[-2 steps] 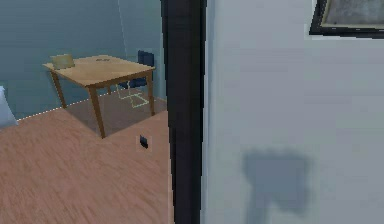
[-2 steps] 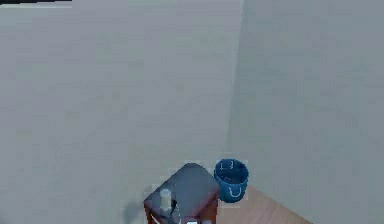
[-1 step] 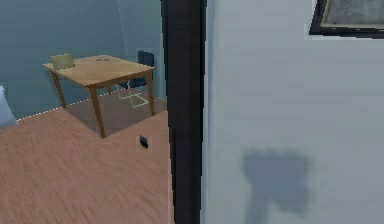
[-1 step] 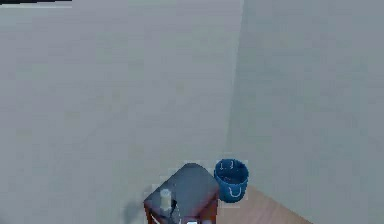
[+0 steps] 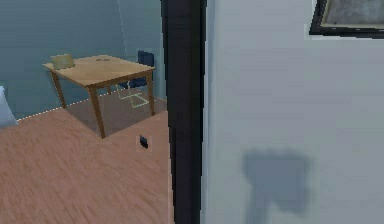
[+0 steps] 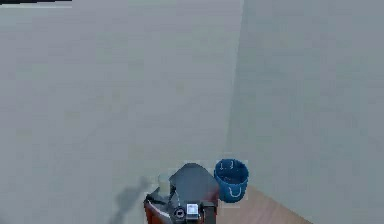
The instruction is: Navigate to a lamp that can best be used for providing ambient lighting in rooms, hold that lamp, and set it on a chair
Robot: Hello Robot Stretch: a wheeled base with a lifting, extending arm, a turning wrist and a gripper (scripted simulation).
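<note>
Lamp may be the grey rounded shape (image 6: 196, 183) with red-brown sides at 6 o'clock in the arm side view, right at the gripper (image 6: 176, 208); I cannot tell whether the pincer is spread, pressed together or holding anything. A blue bucket (image 6: 231, 180) stands just beside the shape, at its 3 o'clock. In the forward view, a wooden table (image 5: 100, 72) and a blue chair (image 5: 147, 60) sit at 10 o'clock.

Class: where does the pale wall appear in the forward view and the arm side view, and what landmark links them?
Forward view: the pale wall takes the right half, beside a dark door edge.
Arm side view: the pale wall spans the left and middle, up to a corner.
Shared landmark: probably the dark picture frame: forward view's top right, arm side view's top-left edge.
</note>
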